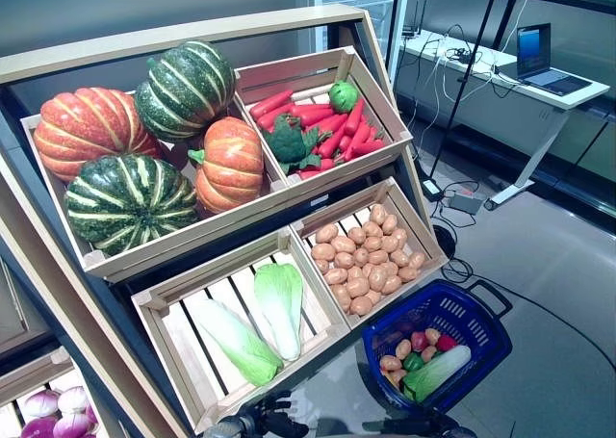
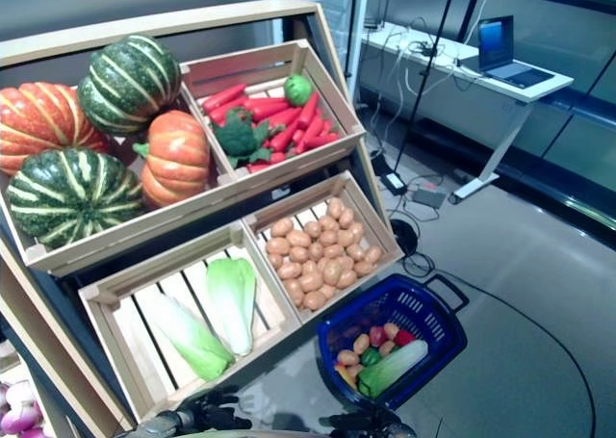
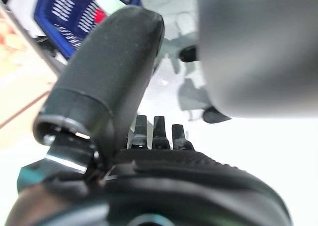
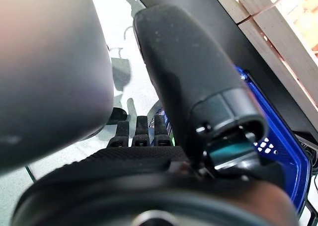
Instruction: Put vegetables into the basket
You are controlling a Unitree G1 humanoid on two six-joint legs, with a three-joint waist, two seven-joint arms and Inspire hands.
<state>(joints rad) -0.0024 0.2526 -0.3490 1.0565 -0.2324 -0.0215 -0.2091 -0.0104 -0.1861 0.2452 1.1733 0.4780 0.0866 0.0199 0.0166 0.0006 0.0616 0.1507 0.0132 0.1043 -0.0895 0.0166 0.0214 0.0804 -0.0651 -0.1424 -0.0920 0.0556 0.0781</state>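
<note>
The blue plastic basket (image 1: pixel 486 315) stands on the floor at the lower right of the wooden stand (image 1: pixel 245 221). In it lie small brown potatoes (image 1: pixel 402 349), a red round vegetable (image 1: pixel 420 341), a small green one and a long pale-green cabbage (image 1: pixel 438 371). My left hand (image 1: pixel 274 414) is low at the bottom edge, in front of the stand's lowest crate, open and empty. My right hand (image 2: pixel 361 421) is beside it, near the basket's near side, also open and empty. Each wrist view shows straight fingers (image 3: pixel 154 131) and a thumb (image 4: pixel 189 72) with nothing held.
The stand's slanted crates fill the left and middle. A white desk (image 1: pixel 500 72) with a laptop (image 1: pixel 539 58) stands at the back right, with cables and a power brick (image 1: pixel 467 199) on the floor before it. Bare grey floor lies right of the basket.
</note>
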